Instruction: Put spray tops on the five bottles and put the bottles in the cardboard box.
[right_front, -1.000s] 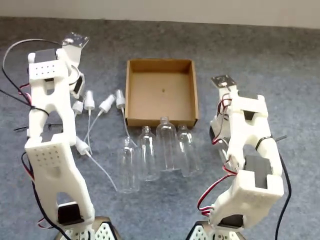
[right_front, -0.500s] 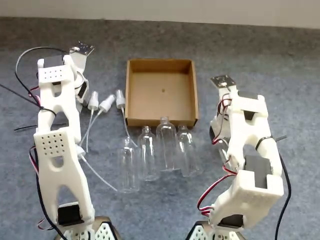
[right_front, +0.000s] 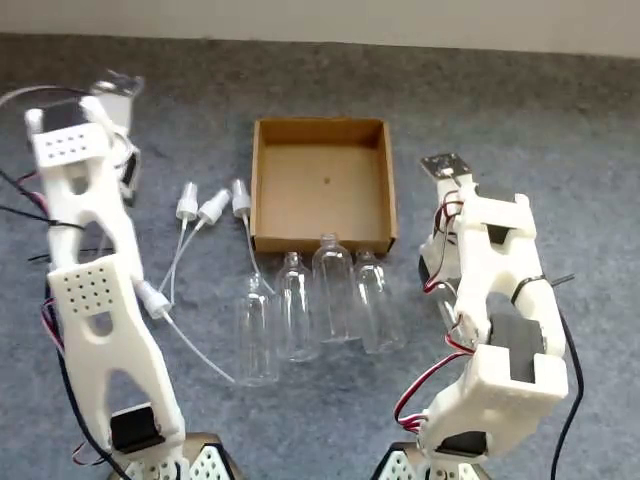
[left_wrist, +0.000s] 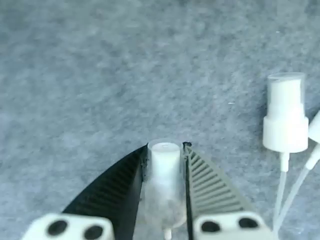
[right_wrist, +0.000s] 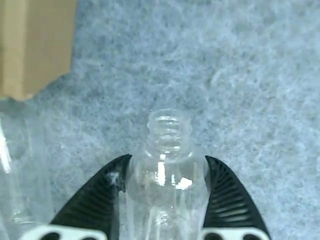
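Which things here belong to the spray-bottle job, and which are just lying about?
Job:
cardboard box
four bottles lying before it
fifth bottle, between the fingers of the right gripper
four loose spray tops
fifth spray top, held in the left gripper

Just there:
grey mat
arm wiring

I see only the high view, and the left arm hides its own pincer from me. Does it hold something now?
Observer: Yes. In the left wrist view the left pincer is shut on a white spray top.
Operator: And the right pincer, is it empty?
Observer: It grips nothing yet. The right wrist view shows the right pincer part open around a clear bottle, just below the neck.
Operator: Has this bottle a top on it already?
Observer: Not yet. Its threaded mouth is bare and open.
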